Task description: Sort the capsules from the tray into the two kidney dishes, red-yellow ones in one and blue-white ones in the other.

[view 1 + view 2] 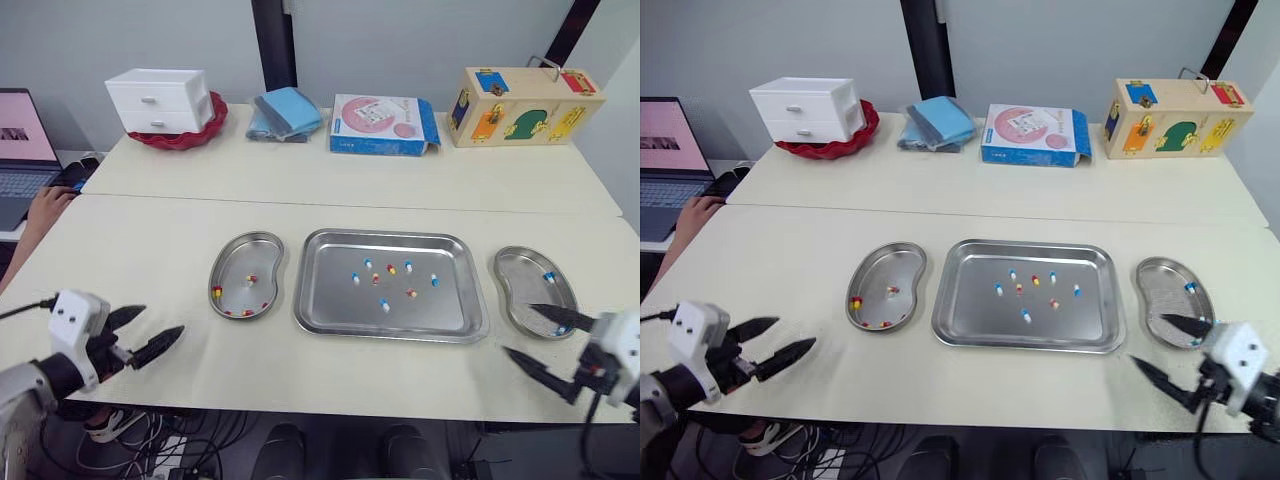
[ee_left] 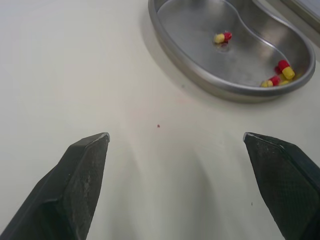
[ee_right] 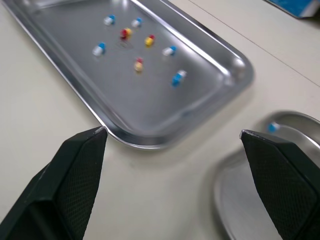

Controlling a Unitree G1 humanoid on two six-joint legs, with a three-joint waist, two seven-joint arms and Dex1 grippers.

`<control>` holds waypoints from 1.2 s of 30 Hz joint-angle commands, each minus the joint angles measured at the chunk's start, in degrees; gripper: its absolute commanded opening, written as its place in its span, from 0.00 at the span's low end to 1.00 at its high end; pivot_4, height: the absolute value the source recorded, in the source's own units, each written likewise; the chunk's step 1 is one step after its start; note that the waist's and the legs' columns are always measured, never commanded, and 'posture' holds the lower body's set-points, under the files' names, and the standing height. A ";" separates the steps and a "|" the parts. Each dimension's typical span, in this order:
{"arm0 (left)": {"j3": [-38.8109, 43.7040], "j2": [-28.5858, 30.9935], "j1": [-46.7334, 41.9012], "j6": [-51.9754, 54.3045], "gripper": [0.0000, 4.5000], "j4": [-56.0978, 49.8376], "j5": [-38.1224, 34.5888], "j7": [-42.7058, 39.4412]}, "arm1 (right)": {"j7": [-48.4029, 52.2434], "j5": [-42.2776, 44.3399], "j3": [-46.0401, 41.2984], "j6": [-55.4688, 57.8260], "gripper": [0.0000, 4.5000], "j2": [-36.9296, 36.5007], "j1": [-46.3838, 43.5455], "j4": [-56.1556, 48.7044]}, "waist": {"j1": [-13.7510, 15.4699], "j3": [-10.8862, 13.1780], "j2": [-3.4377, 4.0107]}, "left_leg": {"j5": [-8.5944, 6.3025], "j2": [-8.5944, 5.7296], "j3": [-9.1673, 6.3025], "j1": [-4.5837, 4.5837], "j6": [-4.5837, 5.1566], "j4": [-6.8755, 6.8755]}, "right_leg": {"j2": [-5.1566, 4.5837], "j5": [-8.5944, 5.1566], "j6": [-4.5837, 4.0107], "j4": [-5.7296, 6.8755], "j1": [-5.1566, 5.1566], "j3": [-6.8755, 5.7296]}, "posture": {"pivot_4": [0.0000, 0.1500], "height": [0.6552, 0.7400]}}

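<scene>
Left eye view, reading across: my left claw (image 1: 163, 320) hangs wide open and empty over the bench (image 1: 150, 240). Next come the left kidney dish (image 1: 240, 262) with about four red-yellow capsules (image 1: 251, 279), the tray (image 1: 330, 300) holding three more plus five blue-white capsules (image 1: 384, 305), the right kidney dish (image 1: 520, 285) with at least two I can count, and my right claw (image 1: 518, 329), equally spread and empty. I judge I'm mid-sort, between picks; next, a claw must reach into the tray and pinch one capsule.

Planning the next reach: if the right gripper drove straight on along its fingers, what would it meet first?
The right gripper would probably cross bare table, then meet the tray at its near right corner rim. The right kidney dish sits just aside. Depth is uncertain.
</scene>
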 commanded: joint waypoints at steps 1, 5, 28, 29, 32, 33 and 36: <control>2.00 -1.35 2.88 -3.54 0.99 0.04 -0.66 -0.04 | 3.10 0.34 -7.25 -1.12 1.00 -2.36 1.29 5.86 | -0.01 0.00 -0.01 | 0.00 0.00 0.02 0.02 0.00 0.00 | 0.00 0.00 0.00 0.00 0.02 0.01 | 1.00 0.93; 1.65 -2.54 5.67 -6.13 0.99 1.02 -0.91 -0.17 | 6.03 -1.84 -9.02 -1.39 1.00 -5.68 2.30 13.07 | -0.06 -0.01 -0.02 | 0.00 0.00 0.05 0.06 0.00 -0.03 | 0.01 -0.01 -0.01 -0.01 0.03 0.04 | 1.00 0.93; -21.66 -12.40 1.84 -18.42 0.99 -12.75 -3.98 -4.14 | 10.88 -3.22 -11.68 -1.40 1.00 -3.48 11.71 5.29 | -0.03 -0.11 0.17 | -0.01 -0.01 0.09 0.06 0.00 -0.02 | 0.02 -0.01 0.01 -0.06 0.07 0.08 | 1.00 0.93; -22.31 -12.67 1.67 -19.15 0.99 -12.27 -3.78 -4.35 | 10.76 -2.94 -11.81 -0.93 1.00 -3.01 12.47 3.62 | -0.12 -0.11 0.18 | -0.01 0.00 0.10 0.07 -0.01 -0.02 | 0.02 -0.01 0.01 -0.05 0.08 0.08 | 1.00 0.93; -24.23 -13.29 0.83 -20.84 0.99 -10.65 -3.33 -4.60 | 9.95 -0.09 -10.06 2.89 1.00 -1.79 14.36 -5.86 | -0.21 -0.14 0.23 | -0.01 -0.01 0.10 0.08 0.00 -0.02 | 0.02 -0.01 0.01 -0.05 0.08 0.10 | 1.00 0.93; -24.64 -13.36 0.48 -21.22 0.99 -10.30 -3.26 -4.46 | 9.66 0.76 -9.30 4.24 1.00 -1.63 14.66 -8.61 | -0.22 -0.15 0.25 | -0.01 0.00 0.10 0.09 -0.01 -0.02 | 0.03 -0.02 0.01 -0.05 0.08 0.10 | 1.00 0.93; -25.45 -13.25 -0.67 -21.70 0.99 -9.70 -3.16 -3.87 | 6.55 1.37 -4.65 8.58 1.00 -2.18 13.12 -16.40 | -0.02 -0.13 0.15 | -0.01 0.00 0.07 0.06 -0.01 0.00 | 0.03 -0.02 0.02 -0.05 0.08 0.08 | 1.00 0.93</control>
